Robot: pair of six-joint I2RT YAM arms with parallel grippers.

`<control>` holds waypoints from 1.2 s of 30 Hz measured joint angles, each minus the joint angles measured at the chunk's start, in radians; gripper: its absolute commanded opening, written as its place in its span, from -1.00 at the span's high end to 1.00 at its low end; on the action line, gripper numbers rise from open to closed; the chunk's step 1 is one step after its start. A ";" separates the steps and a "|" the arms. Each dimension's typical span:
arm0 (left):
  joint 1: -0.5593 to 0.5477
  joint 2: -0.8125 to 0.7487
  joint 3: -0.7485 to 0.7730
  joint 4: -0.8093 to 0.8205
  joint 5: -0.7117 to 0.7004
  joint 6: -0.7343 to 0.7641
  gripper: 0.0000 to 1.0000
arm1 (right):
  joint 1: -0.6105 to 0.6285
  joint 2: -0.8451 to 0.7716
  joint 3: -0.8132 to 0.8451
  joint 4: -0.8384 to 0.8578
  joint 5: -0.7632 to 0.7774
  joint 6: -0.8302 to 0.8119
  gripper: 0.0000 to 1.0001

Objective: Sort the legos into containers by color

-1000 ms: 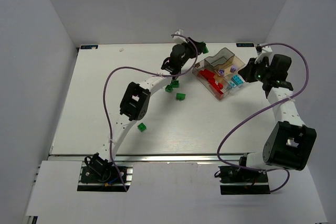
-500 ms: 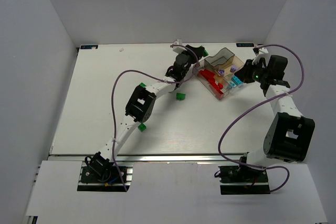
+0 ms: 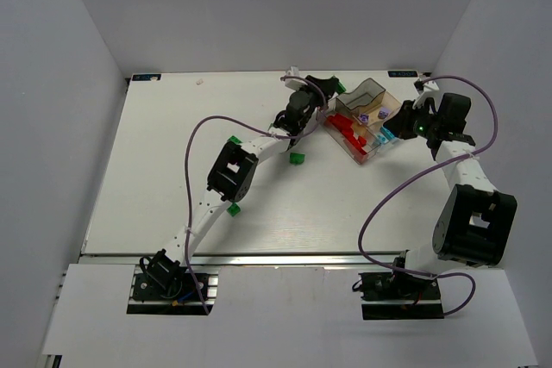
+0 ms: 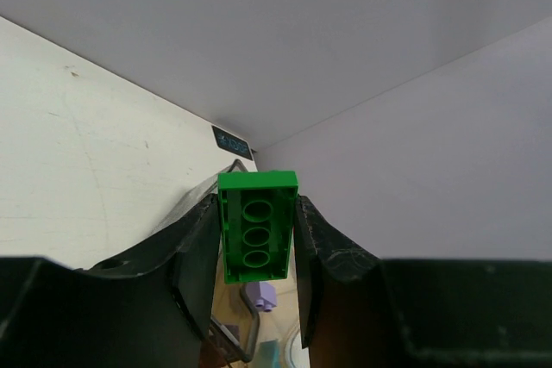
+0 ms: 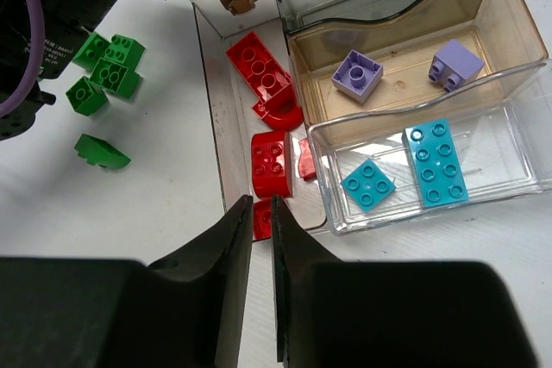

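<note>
My left gripper (image 3: 333, 89) is shut on a green lego (image 4: 257, 226) and holds it above the far left corner of the clear compartment tray (image 3: 369, 85); the brick's hollow underside faces the left wrist camera. A pale purple brick (image 4: 261, 299) shows below it. My right gripper (image 5: 261, 213) is shut and empty, hovering over the tray's near edge. The tray (image 5: 211, 84) holds several red bricks (image 5: 270, 164), two purple bricks (image 5: 358, 73) and two cyan bricks (image 5: 438, 161) in separate compartments.
Loose green bricks lie on the table left of the tray (image 5: 108, 62), with one more nearer (image 5: 101, 152). In the top view single green bricks sit at mid-table (image 3: 297, 158) and beside the left arm (image 3: 233, 209).
My left gripper has barely moved, still holding the green brick near the tray's far left corner. My right gripper has shifted slightly left over the tray.
</note>
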 measured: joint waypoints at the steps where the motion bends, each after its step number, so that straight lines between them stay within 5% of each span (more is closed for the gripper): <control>1: -0.001 0.000 0.000 0.002 0.003 -0.006 1.00 | 0.000 0.000 0.000 0.001 0.000 0.000 0.60; 24: -0.035 0.046 0.011 -0.006 0.009 -0.042 0.96 | 0.000 0.000 0.000 0.002 -0.019 0.006 0.56; 27: -0.035 0.046 0.011 -0.008 0.009 -0.042 0.66 | 0.000 0.000 0.000 0.002 -0.019 0.008 0.52; 28: -0.035 0.046 0.011 -0.008 0.009 -0.041 0.38 | 0.000 0.000 0.000 0.002 -0.019 0.008 0.52; 32: -0.035 0.046 0.011 -0.010 0.008 -0.039 -0.12 | 0.000 0.000 0.000 0.002 -0.020 0.011 0.50; 36: -0.035 0.046 0.016 -0.014 0.009 -0.032 -0.37 | 0.000 0.000 0.000 0.002 -0.024 0.011 0.50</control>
